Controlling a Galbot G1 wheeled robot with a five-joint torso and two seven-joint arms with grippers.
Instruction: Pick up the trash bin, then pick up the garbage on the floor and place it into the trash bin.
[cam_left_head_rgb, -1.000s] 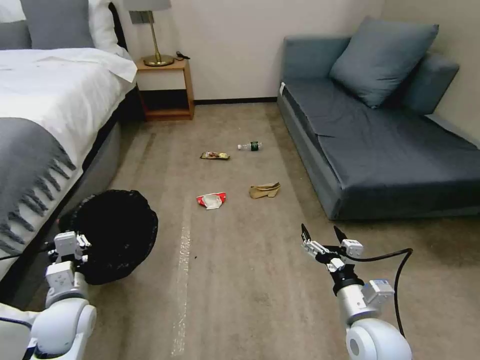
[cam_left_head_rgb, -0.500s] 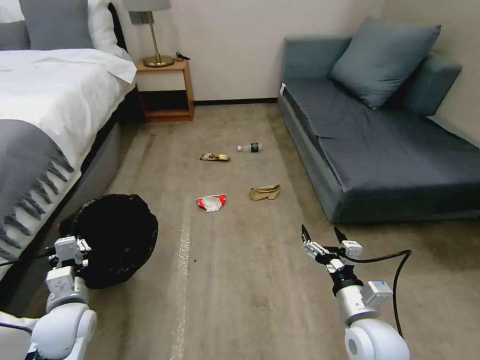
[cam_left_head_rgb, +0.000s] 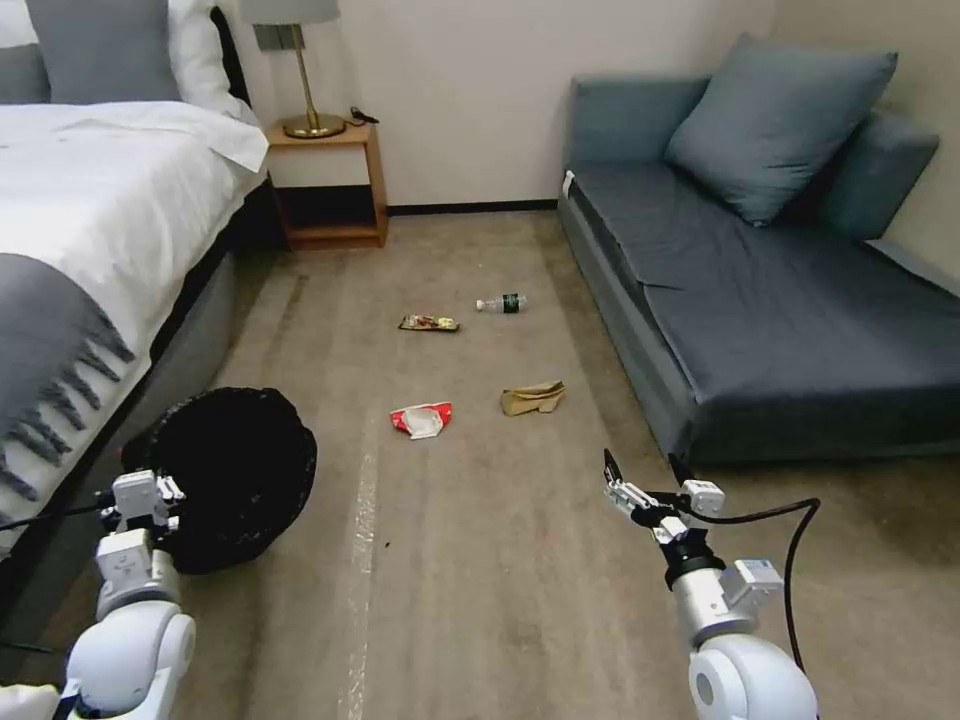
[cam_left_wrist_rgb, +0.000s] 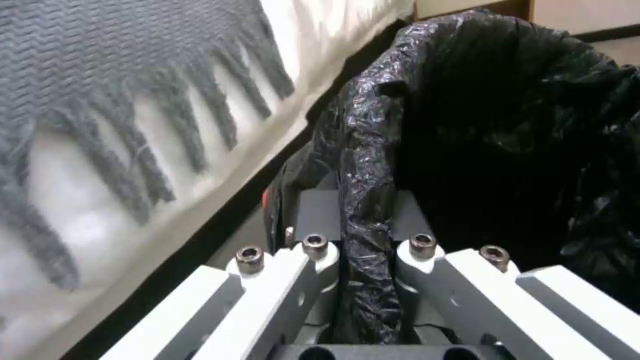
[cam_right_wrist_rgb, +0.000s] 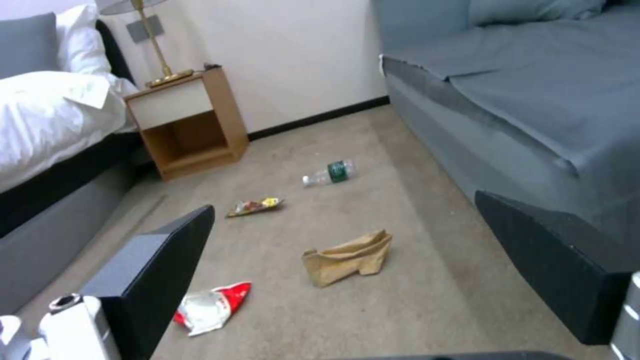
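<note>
The trash bin (cam_left_head_rgb: 235, 480), lined with a crinkly black bag, hangs tilted at the lower left beside the bed. My left gripper (cam_left_head_rgb: 148, 497) is shut on its rim; the left wrist view shows the bag's edge (cam_left_wrist_rgb: 363, 210) pinched between the fingers. The garbage lies on the carpet ahead: a red-and-white wrapper (cam_left_head_rgb: 422, 419) (cam_right_wrist_rgb: 210, 307), a brown paper bag (cam_left_head_rgb: 532, 398) (cam_right_wrist_rgb: 348, 258), a flat snack wrapper (cam_left_head_rgb: 429, 323) (cam_right_wrist_rgb: 254, 206) and a clear bottle (cam_left_head_rgb: 501, 302) (cam_right_wrist_rgb: 329, 172). My right gripper (cam_left_head_rgb: 648, 470) hovers open and empty, short of the paper bag.
A bed (cam_left_head_rgb: 90, 230) with a fringed grey throw runs along the left. A wooden nightstand (cam_left_head_rgb: 330, 180) with a lamp stands at the back wall. A blue-grey sofa (cam_left_head_rgb: 780, 300) fills the right. Open carpet (cam_left_head_rgb: 480, 580) lies between them.
The whole head view has shifted slightly, so the camera moved; the litter sits a little lower in the picture. The bin stays in the left gripper and the right gripper stays open.
</note>
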